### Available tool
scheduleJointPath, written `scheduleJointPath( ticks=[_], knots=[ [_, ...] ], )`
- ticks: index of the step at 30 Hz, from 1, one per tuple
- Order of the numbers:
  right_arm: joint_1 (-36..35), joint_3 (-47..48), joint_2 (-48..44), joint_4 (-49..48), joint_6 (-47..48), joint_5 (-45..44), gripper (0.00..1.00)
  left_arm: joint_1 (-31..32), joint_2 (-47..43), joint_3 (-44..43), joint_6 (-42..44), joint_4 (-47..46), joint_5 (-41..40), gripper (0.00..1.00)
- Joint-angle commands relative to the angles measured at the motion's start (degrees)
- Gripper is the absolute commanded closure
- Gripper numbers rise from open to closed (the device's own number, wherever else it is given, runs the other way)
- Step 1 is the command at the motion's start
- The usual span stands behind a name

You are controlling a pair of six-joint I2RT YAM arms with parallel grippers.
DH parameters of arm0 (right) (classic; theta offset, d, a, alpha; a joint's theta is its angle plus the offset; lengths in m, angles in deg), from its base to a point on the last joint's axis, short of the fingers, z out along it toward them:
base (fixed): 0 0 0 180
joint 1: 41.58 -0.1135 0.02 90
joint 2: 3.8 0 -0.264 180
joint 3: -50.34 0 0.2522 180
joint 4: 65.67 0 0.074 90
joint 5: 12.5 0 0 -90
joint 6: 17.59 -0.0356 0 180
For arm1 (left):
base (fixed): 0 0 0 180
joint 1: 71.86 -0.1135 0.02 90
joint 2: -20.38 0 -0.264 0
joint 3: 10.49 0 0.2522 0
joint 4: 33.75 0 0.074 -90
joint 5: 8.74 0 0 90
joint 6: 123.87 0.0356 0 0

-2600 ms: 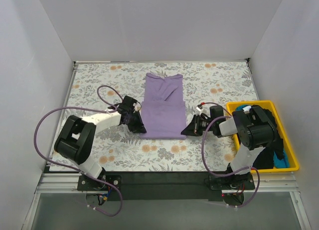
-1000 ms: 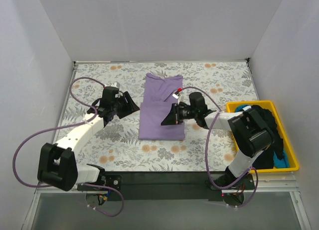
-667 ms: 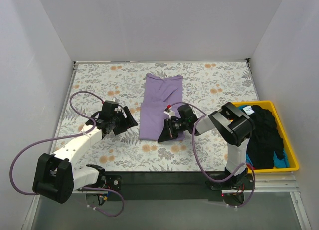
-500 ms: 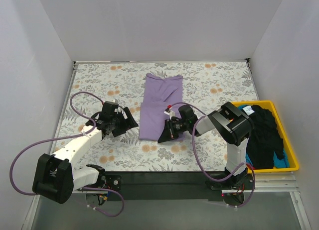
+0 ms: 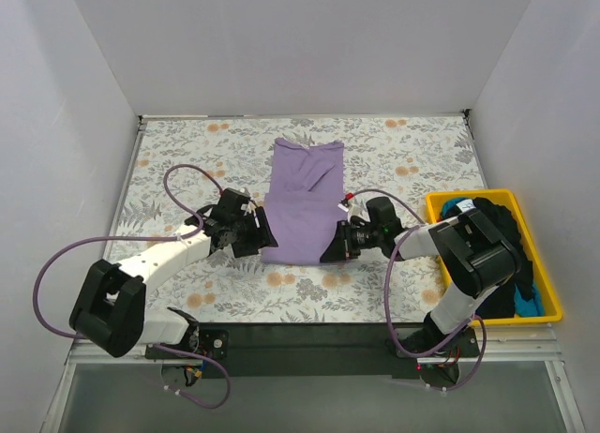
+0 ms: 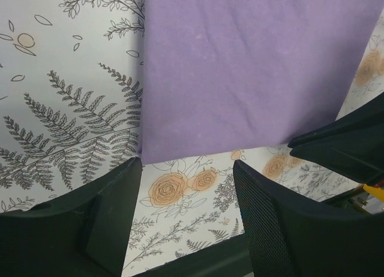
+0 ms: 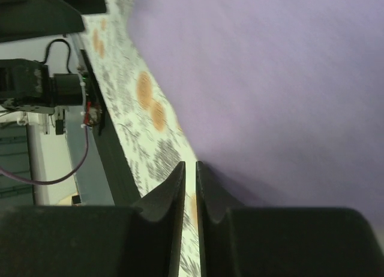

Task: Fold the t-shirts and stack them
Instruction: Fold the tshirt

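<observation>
The lavender t-shirt (image 5: 305, 203) lies folded into a narrow rectangle on the floral tablecloth, mid-table. My left gripper (image 5: 258, 234) is open and empty at the shirt's near-left corner. In the left wrist view the gripper (image 6: 186, 217) sits low over the cloth, just short of the shirt's edge (image 6: 240, 79). My right gripper (image 5: 335, 246) is at the near-right corner. In the right wrist view the gripper (image 7: 190, 169) is shut to a thin gap with nothing in it, beside the shirt (image 7: 270, 79). A black t-shirt (image 5: 502, 250) and a blue one (image 5: 457, 205) lie in the tray.
The yellow tray (image 5: 553, 302) stands at the right edge of the table, close to my right arm. White walls enclose the table on three sides. The right gripper's dark body shows in the left wrist view (image 6: 342, 145).
My left gripper moved right, up to the shirt's near-left corner. My right gripper slid right, off the shirt's near edge to its near-right corner. The shirt lies as before.
</observation>
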State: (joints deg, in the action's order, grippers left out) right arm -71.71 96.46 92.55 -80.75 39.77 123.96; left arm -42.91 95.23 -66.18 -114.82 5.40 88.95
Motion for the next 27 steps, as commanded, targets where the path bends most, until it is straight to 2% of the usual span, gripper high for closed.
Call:
scheduleJointPath(
  ticks=[1, 7, 11, 13, 15, 16, 17, 20, 21, 24, 27],
  knots=[
    [3.32, -4.23, 0.06, 3.09, 4.07, -0.4, 0.82, 0.32, 0.65, -2.27, -0.97, 1.42, -1.88, 0.39],
    [6.14, -6.34, 3.4, 3.18, 4.96, 0.65, 0.82, 0.67, 3.11, -2.89, -0.53, 2.74, -1.88, 0.34],
    [6.14, -6.08, -3.42, 5.45, 4.52, 0.05, 0.81, 1.55, 5.21, -3.68, -0.26, 4.75, -2.84, 0.29],
    [6.14, -5.03, -6.87, 11.83, 6.35, -2.06, 0.8, 1.81, 6.01, -4.38, -0.44, 5.37, -3.55, 0.28],
    [6.14, -3.28, -12.14, 18.95, 8.64, -7.94, 0.77, 2.07, 7.85, -5.69, -0.61, 6.6, -4.34, 0.28],
    [6.05, -1.35, -13.72, 25.87, 11.09, -10.4, 0.75, 2.25, 8.46, -6.14, -0.53, 6.95, -4.52, 0.28],
    [6.05, -0.46, -16.96, 29.42, 12.15, -15.82, 0.74, 2.86, 9.78, -6.67, -0.7, 8.09, -4.78, 0.28],
    [6.05, 1.83, -23.38, 39.96, 13.4, -25.75, 0.64, 4.27, 11.98, -9.04, -0.97, 10.64, -6.98, 0.3],
    [5.87, 2.18, -25.06, 41.48, 13.48, -27.63, 0.58, 4.45, 12.51, -9.57, -1.05, 11.08, -8.72, 0.31],
    [5.0, 3.32, -29.9, 47.63, 12.78, -34.32, 0.48, 5.24, 14.0, -11.15, -1.23, 12.4, -9.35, 0.36],
    [4.47, 4.2, -32.37, 51.5, 12.6, -37.23, 0.45, 5.68, 15.41, -12.47, -1.14, 13.81, -10.14, 0.39]
  ],
)
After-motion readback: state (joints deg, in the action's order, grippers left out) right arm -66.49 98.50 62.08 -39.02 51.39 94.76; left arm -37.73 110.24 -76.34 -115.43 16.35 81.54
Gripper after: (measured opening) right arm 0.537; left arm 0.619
